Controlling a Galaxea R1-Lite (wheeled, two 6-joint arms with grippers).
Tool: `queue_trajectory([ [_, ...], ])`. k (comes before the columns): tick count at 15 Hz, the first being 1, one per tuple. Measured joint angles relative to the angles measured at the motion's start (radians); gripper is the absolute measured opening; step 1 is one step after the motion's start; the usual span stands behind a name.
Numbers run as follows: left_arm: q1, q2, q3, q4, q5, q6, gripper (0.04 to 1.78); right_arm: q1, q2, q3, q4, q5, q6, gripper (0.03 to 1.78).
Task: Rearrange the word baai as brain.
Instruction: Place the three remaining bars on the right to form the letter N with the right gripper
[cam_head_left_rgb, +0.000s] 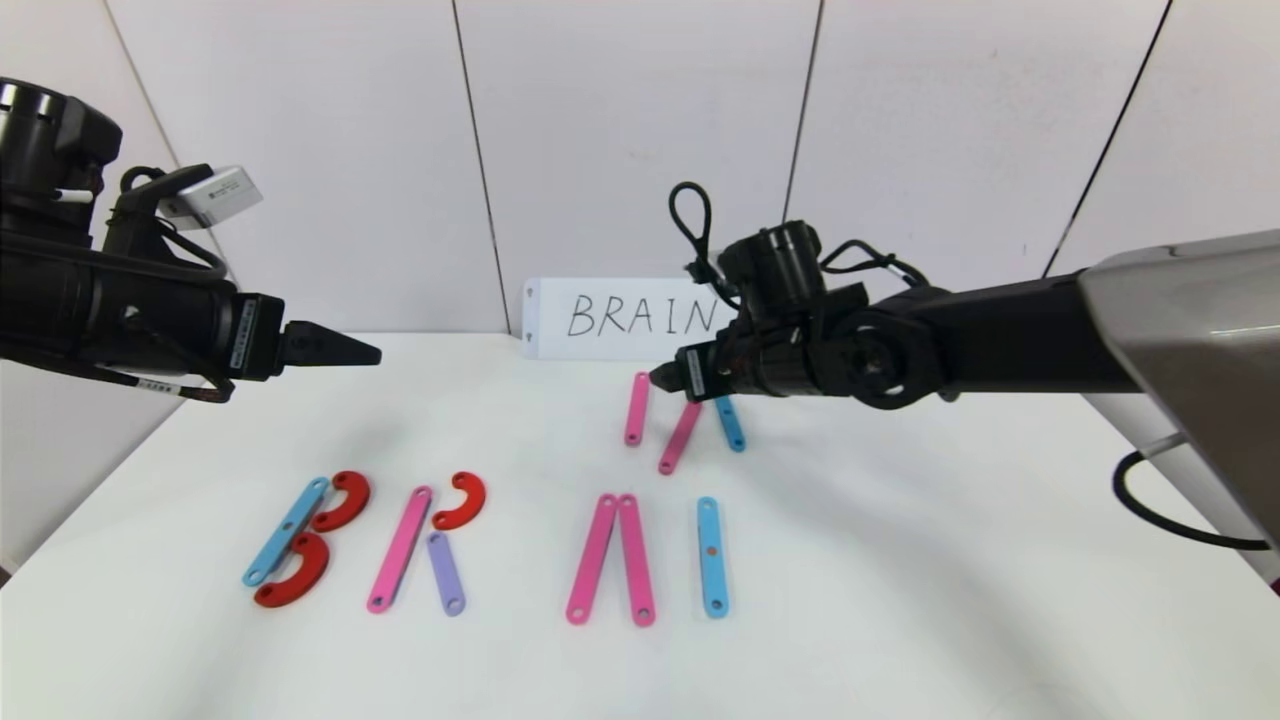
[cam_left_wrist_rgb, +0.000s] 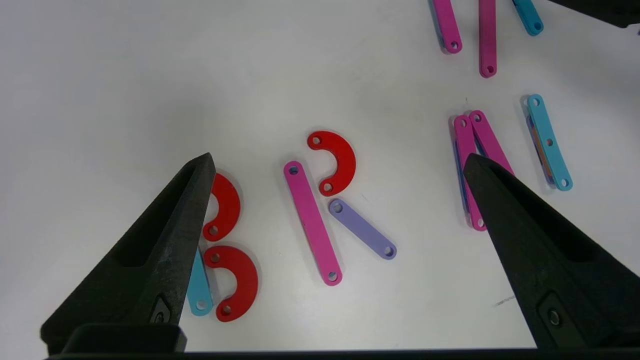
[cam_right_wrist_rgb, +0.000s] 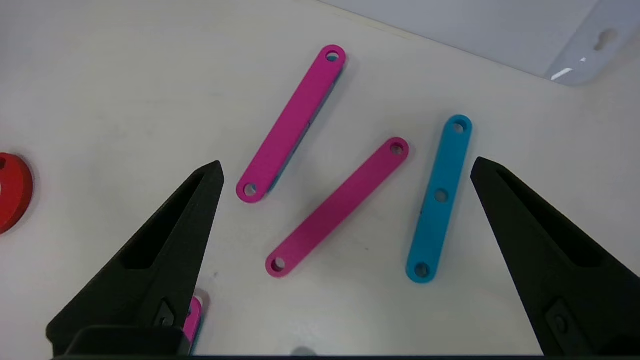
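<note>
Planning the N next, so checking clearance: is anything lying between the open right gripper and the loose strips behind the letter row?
Nothing visible. The right gripper hovers open above the two pink strips and the blue strip, with a second blue strip under the left pink one. The left gripper hangs far off.

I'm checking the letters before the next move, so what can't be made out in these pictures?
- White card, head view: the final N is partly covered by the right gripper.
- Blue strip of the B, left wrist view: mostly behind a finger.
- Spare strips, left wrist view: cut off by the edge.
</note>
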Motion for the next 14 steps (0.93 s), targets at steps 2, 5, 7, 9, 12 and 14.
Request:
queue_trajectory([
  [2, -0.001, 0.002, 0.0, 0.001, -0.001, 0.0, 1.73, 0.016, 0.067, -0.071, -0.003, -0.002, 0.0, 1.74],
  [5, -0.005, 0.004, 0.0, 0.001, -0.018, 0.002, 1.73, 0.026, 0.155, -0.161, -0.004, -0.004, 0.0, 1.74],
  [7, -0.005, 0.005, 0.0, 0.001, -0.019, 0.001, 1.73, 0.028, 0.208, -0.213, -0.005, -0.005, 0.0, 1.74],
  [9, -0.004, 0.006, 0.0, 0.001, -0.019, 0.002, 1.73, 0.026, 0.256, -0.258, -0.005, -0.005, 0.0, 1.74],
  [12, -0.003, 0.007, 0.0, 0.0, -0.019, 0.002, 1.73, 0.027, 0.307, -0.288, -0.034, -0.007, 0.0, 1.74],
  [14, -0.004, 0.007, 0.0, 0.001, -0.02, 0.002, 1.73, 0.029, 0.33, -0.291, -0.055, -0.02, -0.004, 1.74],
])
